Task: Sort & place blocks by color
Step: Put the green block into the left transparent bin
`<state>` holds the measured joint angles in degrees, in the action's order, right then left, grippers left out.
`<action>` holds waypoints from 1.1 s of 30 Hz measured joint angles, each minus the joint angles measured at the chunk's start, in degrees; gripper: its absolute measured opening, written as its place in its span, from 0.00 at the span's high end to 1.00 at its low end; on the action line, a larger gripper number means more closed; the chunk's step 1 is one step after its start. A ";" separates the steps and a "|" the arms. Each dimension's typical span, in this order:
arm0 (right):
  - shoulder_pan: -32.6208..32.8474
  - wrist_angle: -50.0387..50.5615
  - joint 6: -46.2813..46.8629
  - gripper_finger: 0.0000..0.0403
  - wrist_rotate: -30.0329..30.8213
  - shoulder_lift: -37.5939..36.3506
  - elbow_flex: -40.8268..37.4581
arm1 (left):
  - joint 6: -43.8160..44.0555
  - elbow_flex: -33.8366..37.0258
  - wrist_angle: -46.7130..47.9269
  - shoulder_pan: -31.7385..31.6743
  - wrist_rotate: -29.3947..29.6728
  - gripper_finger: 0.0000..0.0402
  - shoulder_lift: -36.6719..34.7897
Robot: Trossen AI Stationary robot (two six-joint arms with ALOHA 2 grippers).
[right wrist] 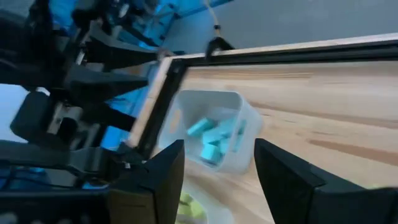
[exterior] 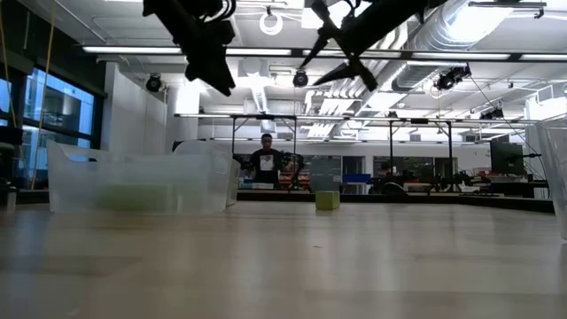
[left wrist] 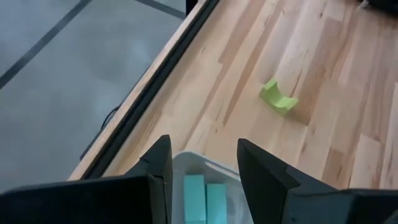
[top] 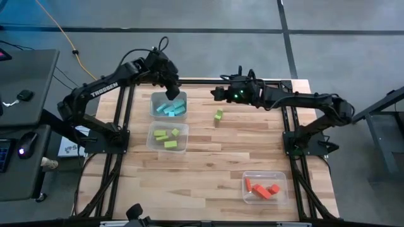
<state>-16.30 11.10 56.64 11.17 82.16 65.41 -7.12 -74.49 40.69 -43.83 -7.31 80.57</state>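
Observation:
One lime green block point(top: 218, 115) lies alone on the wood toward the far edge, also seen in the low view point(exterior: 327, 200) and the left wrist view point(left wrist: 278, 98). Cyan blocks point(top: 170, 108) fill the far clear bin point(top: 156, 99); green blocks point(top: 166, 137) lie in the bin nearer point(top: 153, 140); red-orange blocks point(top: 262, 188) sit in the bin at the near right point(top: 283, 180). My left gripper point(top: 172, 93) hangs open and empty above the cyan bin point(left wrist: 202, 163). My right gripper point(top: 221, 93) is open and empty, raised above the far edge beyond the loose green block, looking toward the cyan bin point(right wrist: 211, 134).
The table's dark frame runs along the far edge point(top: 208, 81) close under both grippers. Bare wood spreads across the middle and near left of the table point(top: 189, 176). A person stands far off in the room behind point(exterior: 266, 164).

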 joint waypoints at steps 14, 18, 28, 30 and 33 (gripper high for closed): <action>-4.15 8.63 -4.82 0.54 -5.63 11.56 14.23 | -0.14 -0.50 7.98 -0.01 0.64 0.71 -3.93; -5.25 21.28 -1.35 0.54 -5.44 15.99 20.84 | -0.06 -0.51 9.66 -0.02 0.68 0.71 -4.05; -4.55 40.59 5.94 0.54 -8.51 26.11 27.30 | -0.17 -0.51 10.55 -0.02 1.43 0.71 -4.06; -4.08 40.48 7.43 0.54 -9.14 27.64 27.30 | -0.18 -0.51 10.53 0.00 2.69 0.71 -4.06; -3.60 40.75 7.92 0.54 -10.41 29.68 27.30 | -0.97 -0.51 10.53 -0.02 2.96 0.71 -4.06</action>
<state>-19.90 51.86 64.57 0.75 111.84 92.71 -8.09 -75.00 51.22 -43.86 -4.35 76.51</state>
